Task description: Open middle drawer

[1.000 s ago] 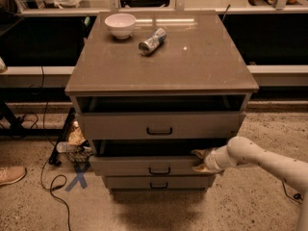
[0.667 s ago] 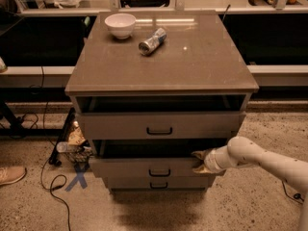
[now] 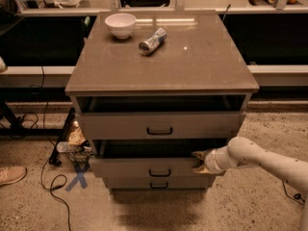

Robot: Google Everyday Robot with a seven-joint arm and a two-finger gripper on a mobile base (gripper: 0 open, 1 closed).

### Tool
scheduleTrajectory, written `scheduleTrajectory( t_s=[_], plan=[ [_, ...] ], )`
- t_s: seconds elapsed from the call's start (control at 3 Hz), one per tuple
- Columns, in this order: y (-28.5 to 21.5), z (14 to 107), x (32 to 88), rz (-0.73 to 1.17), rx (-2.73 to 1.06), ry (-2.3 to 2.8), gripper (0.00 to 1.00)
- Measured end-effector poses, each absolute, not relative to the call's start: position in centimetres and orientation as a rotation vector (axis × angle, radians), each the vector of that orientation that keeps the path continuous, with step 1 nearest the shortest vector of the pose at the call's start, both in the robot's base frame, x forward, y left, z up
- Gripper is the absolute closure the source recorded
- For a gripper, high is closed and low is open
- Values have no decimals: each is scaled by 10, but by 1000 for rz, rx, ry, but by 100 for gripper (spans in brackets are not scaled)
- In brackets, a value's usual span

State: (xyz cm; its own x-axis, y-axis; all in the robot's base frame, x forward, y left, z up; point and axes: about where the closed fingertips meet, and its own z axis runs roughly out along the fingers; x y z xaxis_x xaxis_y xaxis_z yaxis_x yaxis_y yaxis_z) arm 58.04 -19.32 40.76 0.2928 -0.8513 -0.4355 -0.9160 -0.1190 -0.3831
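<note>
The grey cabinet [image 3: 202,66] has three stacked drawers. The middle drawer [image 3: 134,168], with its small black bar handle [image 3: 160,173], stands pulled out a little, and a dark gap shows above its front. My gripper [image 3: 200,161] is at the right end of that drawer's front, against its upper edge, with the white arm [image 3: 262,158] coming in from the right. The top drawer [image 3: 120,125] also stands slightly out. The lowest drawer [image 3: 130,182] sits flush below.
A white bowl [image 3: 120,24] and a can [image 3: 152,41] lying on its side rest on the cabinet top. Left of the cabinet are floor clutter [image 3: 72,146], cables [image 3: 50,182], a blue tape cross [image 3: 78,177] and a shoe [image 3: 12,174]. Counters run behind.
</note>
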Motion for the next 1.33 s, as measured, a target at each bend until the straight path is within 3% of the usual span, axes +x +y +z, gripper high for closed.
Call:
scheduleTrajectory(
  t_s=[0.67, 1.33],
  plan=[
    [-213, 422, 536, 106, -1897, 1672, 100],
    [-213, 424, 536, 106, -1896, 1673, 59]
  ],
)
